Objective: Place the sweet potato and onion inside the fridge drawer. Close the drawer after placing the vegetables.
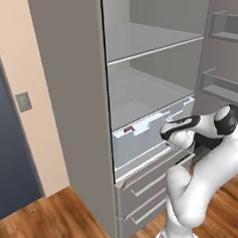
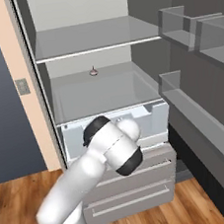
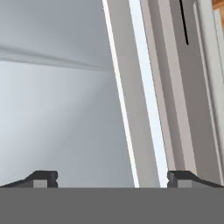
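Your gripper [image 3: 109, 179] is spread wide with nothing in it, at the fridge drawer's [image 1: 137, 140] front edge; the sweet potato [image 1: 128, 129] probably lies at its left corner.

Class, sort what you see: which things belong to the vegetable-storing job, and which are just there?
Job: pale grey-white box-shaped fridge drawer; small orange-red sweet potato; small reddish-purple onion on the shelf; open gripper.
Just there: two grey bar-handled drawers; grey wall switch plate.
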You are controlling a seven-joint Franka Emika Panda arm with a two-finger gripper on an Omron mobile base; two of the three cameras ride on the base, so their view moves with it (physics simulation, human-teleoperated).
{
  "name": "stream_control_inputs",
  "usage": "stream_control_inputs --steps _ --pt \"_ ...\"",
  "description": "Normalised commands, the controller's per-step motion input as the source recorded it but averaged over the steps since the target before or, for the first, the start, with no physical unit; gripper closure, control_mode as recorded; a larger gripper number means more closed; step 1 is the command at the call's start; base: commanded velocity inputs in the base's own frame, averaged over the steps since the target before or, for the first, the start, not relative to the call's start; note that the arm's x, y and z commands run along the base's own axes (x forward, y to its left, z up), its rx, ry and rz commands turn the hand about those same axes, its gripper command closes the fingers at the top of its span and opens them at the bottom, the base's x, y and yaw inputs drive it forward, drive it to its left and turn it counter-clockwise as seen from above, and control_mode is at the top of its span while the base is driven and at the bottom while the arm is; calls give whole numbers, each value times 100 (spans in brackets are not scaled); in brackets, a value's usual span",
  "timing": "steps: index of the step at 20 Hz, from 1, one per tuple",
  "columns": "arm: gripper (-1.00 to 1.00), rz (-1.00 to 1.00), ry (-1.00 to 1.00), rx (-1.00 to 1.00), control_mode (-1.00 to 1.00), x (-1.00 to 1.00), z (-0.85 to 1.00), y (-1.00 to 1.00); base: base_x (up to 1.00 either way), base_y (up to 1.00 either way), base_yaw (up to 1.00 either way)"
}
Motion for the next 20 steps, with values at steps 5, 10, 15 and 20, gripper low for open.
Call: stream_control_inputs --steps 5,10,15,20 --pt "-100 -15 0 0 -100 54 0 20 0 0 0" --pt "-100 -15 0 0 -100 41 0 14 0 0 0" --pt "-100 -15 0 0 -100 52 0 17 0 0 0" --pt "-100 -12 -1 0 -100 45 -2 18 0 0 0"
